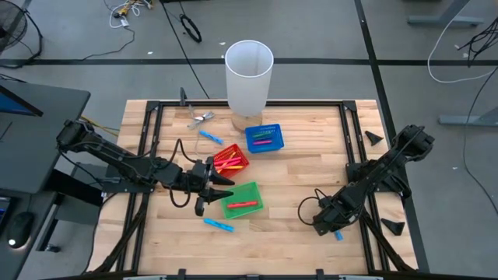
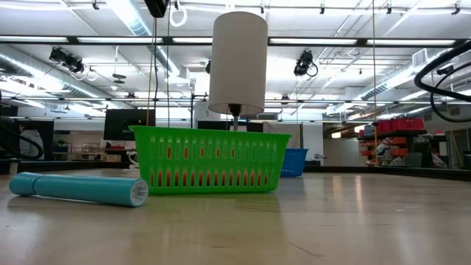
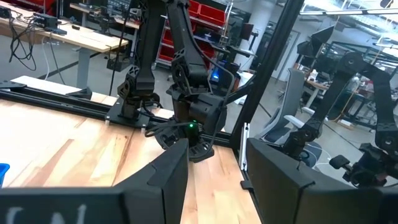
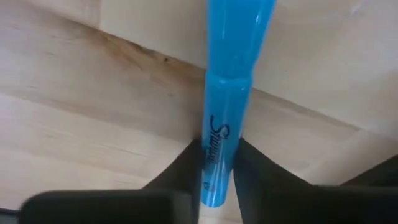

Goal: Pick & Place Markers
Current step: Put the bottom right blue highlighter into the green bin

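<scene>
Lower right of the high view, the right gripper [image 4: 217,168] pinches a blue marker [image 4: 227,93] low over the desk [image 1: 296,179], ready to lift. Left gripper [image 1: 212,187], fingers part open, hovers beside the green basket [image 1: 243,201].

A black script logo, seemingly "Sharpie", runs along the barrel of the light blue marker [image 4: 227,99] clamped between the right end effector's [image 4: 217,163] fingers.

The green basket's [image 2: 210,159] mesh wall blurs its red marker [image 2: 221,179] (low view).
</scene>
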Tool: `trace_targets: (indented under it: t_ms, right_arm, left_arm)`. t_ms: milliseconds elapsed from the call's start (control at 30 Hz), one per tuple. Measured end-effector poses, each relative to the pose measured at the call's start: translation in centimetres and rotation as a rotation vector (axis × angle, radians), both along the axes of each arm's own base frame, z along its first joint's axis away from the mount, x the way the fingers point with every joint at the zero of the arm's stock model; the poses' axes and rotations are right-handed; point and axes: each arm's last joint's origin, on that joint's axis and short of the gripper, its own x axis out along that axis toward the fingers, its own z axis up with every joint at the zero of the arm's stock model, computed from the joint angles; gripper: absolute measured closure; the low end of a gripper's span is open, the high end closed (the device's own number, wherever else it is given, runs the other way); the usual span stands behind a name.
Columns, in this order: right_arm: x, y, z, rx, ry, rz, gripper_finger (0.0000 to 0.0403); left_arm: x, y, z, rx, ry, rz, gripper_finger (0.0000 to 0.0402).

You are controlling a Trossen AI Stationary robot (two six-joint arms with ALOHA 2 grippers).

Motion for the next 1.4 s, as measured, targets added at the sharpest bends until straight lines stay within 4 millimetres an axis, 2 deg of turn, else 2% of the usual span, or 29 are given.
trace_targets:
  t_ms: [100, 267, 500, 633, 1067, 1400]
  right_arm:
    - [0.0, 0.0, 0.1, 0.002, -0.008, 0.003, 0.0356]
    - [0.2, -0.1, 1.0, -0.025, -0.053, 0.071, 0.0357]
    - [1.4, -1.2, 4.4, -0.120, -0.268, 0.189, 0.0357]
    - [2.6, -1.8, 6.5, -0.201, -0.456, 0.257, 0.0357]
    - [7.7, -3.8, 13.2, -0.487, -0.921, 0.504, 0.0357]
    - [11.2, -4.8, 17.2, -0.626, -1.341, 0.565, 0.0357]
  left_arm:
    - [0.0, 0.0, 0.0, 0.000, 0.000, 0.000, 0.0234]
    - [0.0, 0.0, 0.0, 0.000, 0.000, 0.000, 0.0234]
    - [0.0, 0.0, 0.0, 0.001, -0.001, 0.000, 0.0234]
    - [0.0, 0.0, 0.0, 0.001, -0.001, 0.014, 0.0234]
    - [0.0, 0.1, 0.0, 0.001, -0.003, 0.038, 0.0234]
    - [0.0, 0.1, 0.0, -0.002, -0.003, 0.039, 0.0234]
